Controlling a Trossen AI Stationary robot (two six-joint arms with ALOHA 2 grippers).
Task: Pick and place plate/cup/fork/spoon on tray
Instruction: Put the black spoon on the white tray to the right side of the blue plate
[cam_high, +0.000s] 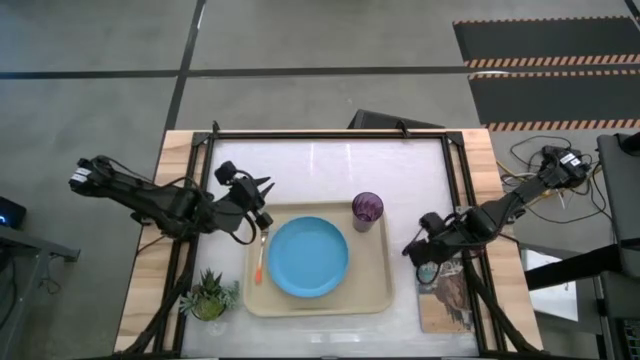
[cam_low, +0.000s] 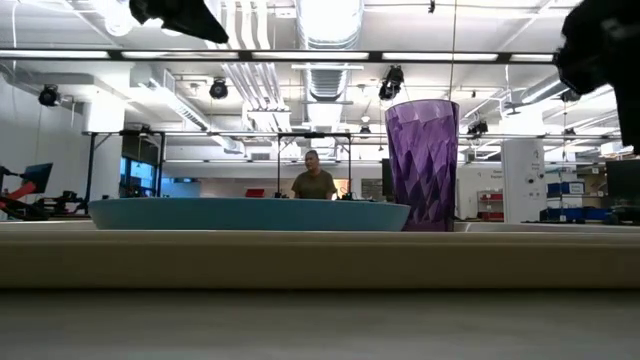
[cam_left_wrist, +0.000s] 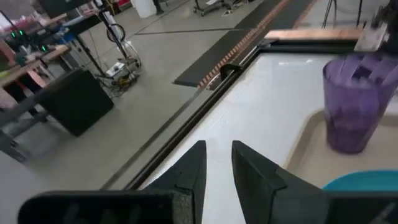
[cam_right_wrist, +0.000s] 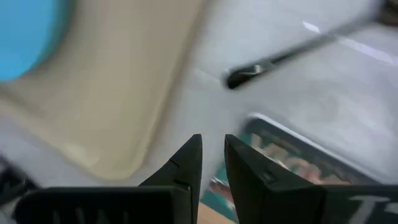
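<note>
Cream-beige, the tray (cam_high: 375, 290) lies on the white counter (cam_high: 330, 170) with the plate (cam_high: 308, 257) at its middle, the cup (cam_high: 367, 211) upright at its far right corner and the fork (cam_high: 259, 262) along its left edge. Outside the tray, the spoon (cam_right_wrist: 286, 56) lies on the counter just past its right rim, near a book (cam_high: 447, 300). Above that spot, the right tool (cam_high: 415, 253) hovers, fingers nearly closed with a slim gap, gripping nothing. At the tray's far left corner, the left tool (cam_high: 262, 186) hangs above the counter, likewise nearly closed and empty. Near the front left corner stands a small plant (cam_high: 209, 297).
</note>
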